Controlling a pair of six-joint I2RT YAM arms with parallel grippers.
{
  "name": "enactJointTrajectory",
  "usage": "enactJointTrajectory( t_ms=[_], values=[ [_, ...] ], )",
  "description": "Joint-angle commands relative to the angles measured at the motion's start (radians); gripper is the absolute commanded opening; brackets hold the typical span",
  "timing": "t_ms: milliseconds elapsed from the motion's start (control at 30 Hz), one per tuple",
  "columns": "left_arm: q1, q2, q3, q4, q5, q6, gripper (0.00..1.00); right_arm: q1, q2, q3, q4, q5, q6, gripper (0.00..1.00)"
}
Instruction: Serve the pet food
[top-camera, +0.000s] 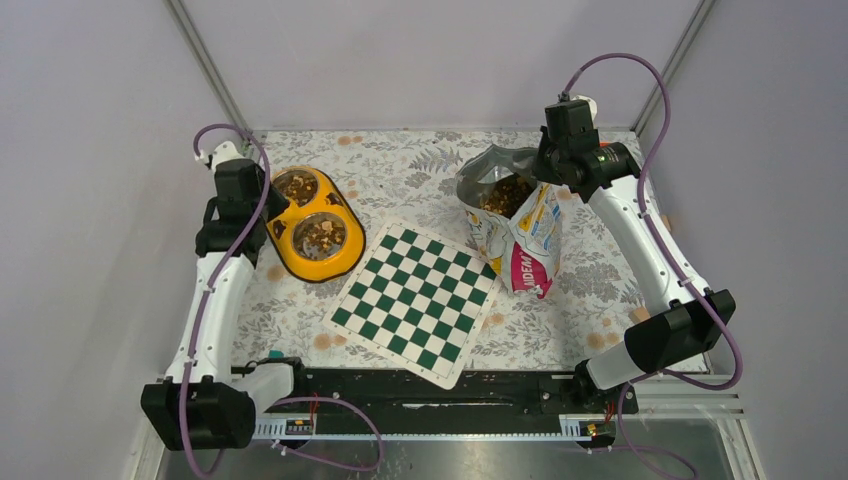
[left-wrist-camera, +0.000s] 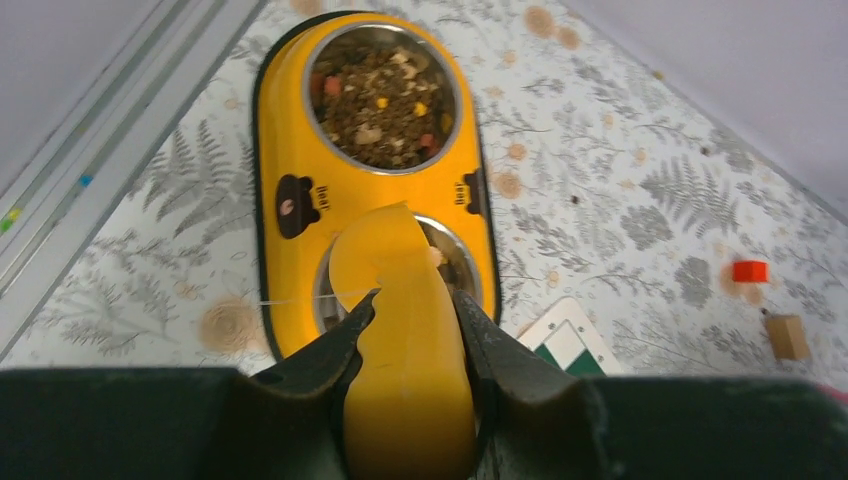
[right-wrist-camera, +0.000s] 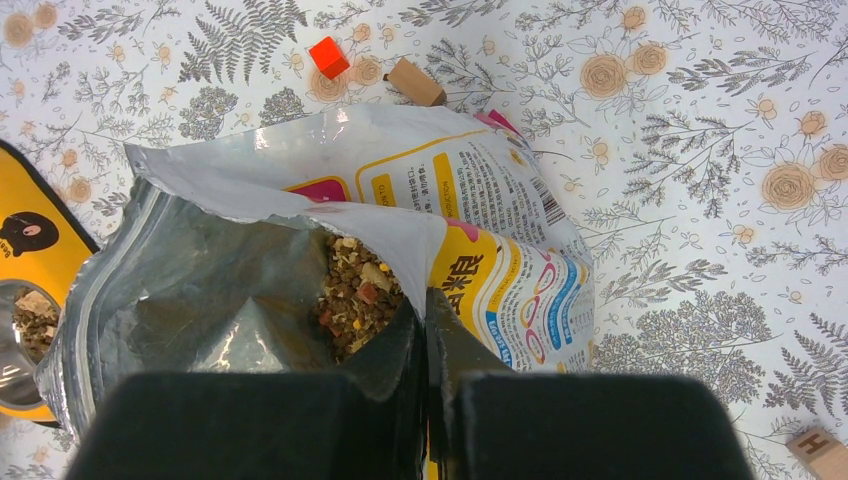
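Left pincer (left-wrist-camera: 415, 297) grips a yellow scoop (left-wrist-camera: 392, 250), hidden from above.

— What could we read on the bag (top-camera: 520, 245)?
— From above we made out white capitals, "IDEM", running up a pink panel. At the right wrist we saw one large Chinese character, 粮, on its yellow band. The fine print was too small for us.
— Anything else?
— We read an "H" on a wooden block (right-wrist-camera: 820, 448). The yellow feeder (left-wrist-camera: 290, 140) carried a tiny word beside its bear face. We thought it said "bear", but could not be sure.
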Motion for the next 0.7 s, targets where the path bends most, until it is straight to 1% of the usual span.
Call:
enactJointTrajectory(
  t_ms=[0,67,100,167,233,300,367,400,467,500,567,667],
  values=[
    [-0.016,-0.004,0.065,0.129,0.240,0.102,0.00,-0.011,-0.031,0.015,0.101,0.021,-0.015,0.00],
    [-0.024,0.015,0.084,0.215,0.520,0.116,0.00,-0.011,-0.033,0.008,0.121,-0.011,-0.018,0.00],
    [-0.034,0.025,0.092,0.258,0.621,0.094,0.00,-0.011,-0.032,0.008,0.125,-0.032,-0.017,0.00],
    [-0.060,0.033,0.080,0.402,0.775,0.011,0.00,-0.011,-0.024,0.015,0.125,-0.067,-0.011,0.00],
    [-0.102,0.037,0.037,0.602,0.864,-0.109,0.00,-0.011,-0.020,0.024,0.124,-0.096,-0.011,0.00],
    [-0.145,0.053,0.003,0.799,0.915,-0.228,0.00,-0.011,-0.017,0.029,0.124,-0.118,-0.012,0.00],
    [-0.195,0.084,0.000,0.948,0.941,-0.313,0.00,-0.011,-0.016,0.030,0.130,-0.153,-0.010,0.00],
    [-0.222,0.105,0.010,0.981,0.957,-0.325,0.00,-0.010,-0.016,0.027,0.133,-0.170,-0.009,0.00],
    [-0.295,0.149,0.046,0.995,0.991,-0.317,0.00,-0.010,-0.015,0.022,0.146,-0.204,-0.006,0.00],
    [-0.314,0.173,0.065,0.995,1.010,-0.304,0.00,-0.010,-0.014,0.022,0.148,-0.216,-0.004,0.00],
    [-0.378,0.233,0.099,0.970,1.021,-0.279,0.00,-0.010,-0.012,0.024,0.148,-0.234,0.001,0.00],
    [-0.437,0.304,0.151,0.873,0.963,-0.233,0.00,-0.007,-0.011,0.029,0.148,-0.260,0.002,0.00]
  ],
)
